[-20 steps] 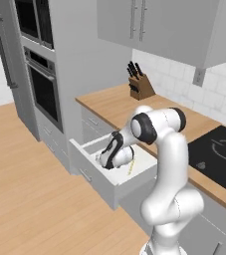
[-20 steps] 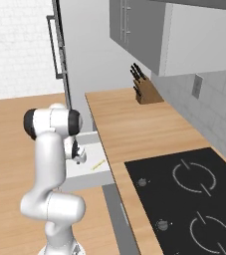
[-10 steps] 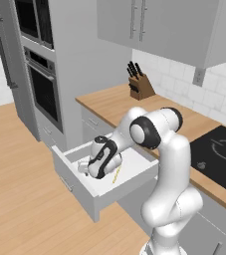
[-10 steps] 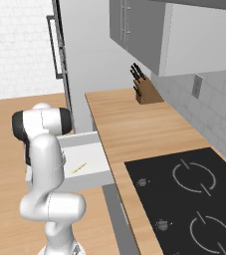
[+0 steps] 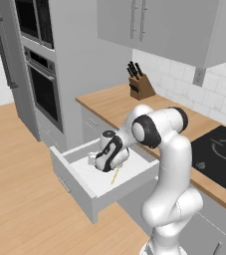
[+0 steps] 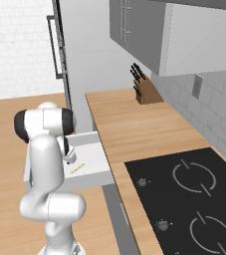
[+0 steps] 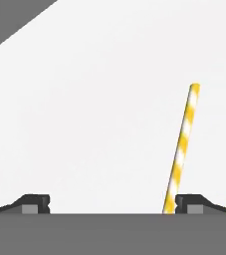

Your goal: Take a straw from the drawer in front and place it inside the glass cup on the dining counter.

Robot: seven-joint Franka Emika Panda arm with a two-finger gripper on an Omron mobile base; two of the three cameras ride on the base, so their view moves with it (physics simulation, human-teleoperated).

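drawer (image 5: 79,182) pulled well out from under the wall-side worktop (image 5: 112,102); white floor exposed, so access from above is free. straw (image 7: 182,144), yellow and white striped, lies flat on the drawer floor, nothing else near it. in the left base view it sits toward the front right of the tray, slanted; in the right base view (image 6: 77,168) it lies on the white floor just beside the arm's column.

gripper (image 5: 95,162) hangs inside the drawer opening, pointed down at the floor, hand tilted. jaws spread fully, holding nothing. in the hand view both tips (image 7: 112,204) rise at the bottom with bare white floor between them; the straw runs up from beside the right-hand tip, off-centre, near end at or just inside that tip, exact contact not clear.

judgement: step in hand is the pickup, not yet made. jaws are wide presumably to straddle a thin thing with margin, but the straw is at the edge of the gap, so the hand wants a sideways shift to centre it before lowering and closing. risk: a thin stick lying flat may roll or get pushed by a tip rather than pinched.

knife block (image 5: 140,85) stands far back on the worktop, well apart from the work; cooktop (image 6: 194,189) to the right, uninvolved.
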